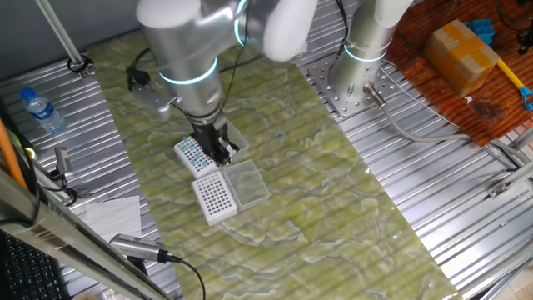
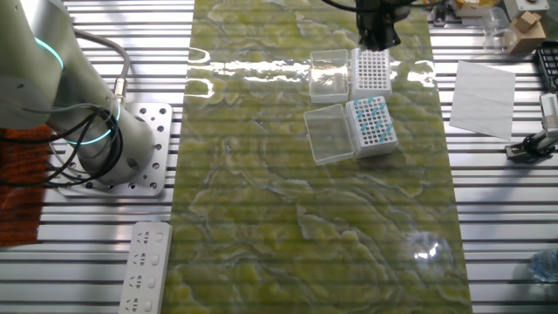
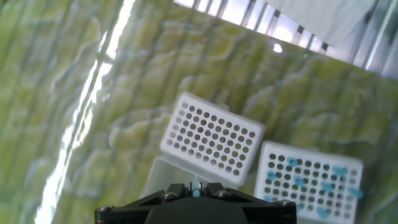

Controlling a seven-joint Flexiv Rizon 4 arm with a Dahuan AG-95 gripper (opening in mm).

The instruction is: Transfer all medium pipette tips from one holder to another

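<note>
1. Hand view shows one light-blue tip (image 3: 196, 185) pinched between the closed fingers of the gripper (image 3: 196, 190), with the rest of the blue tips (image 3: 309, 185) scattered across the right-hand holder (image 3: 311, 158).
2. Beside that holder lies the other holder (image 3: 211, 138), its grid all dark bare holes, almost under the fingers.
3. My reading: the step in hand is carrying a tip to the bare holder; next, the tip needs lining up over one hole and lowering straight in.
4. Two clear lids (image 2: 330, 133) lie open beside the holders on the green mat (image 2: 288, 227).
5. Hard to tell: the held tip's lower end is hidden, both fixed views are too coarse to show it, and the arm (image 1: 187, 58) partly covers the tip holder there.
</note>
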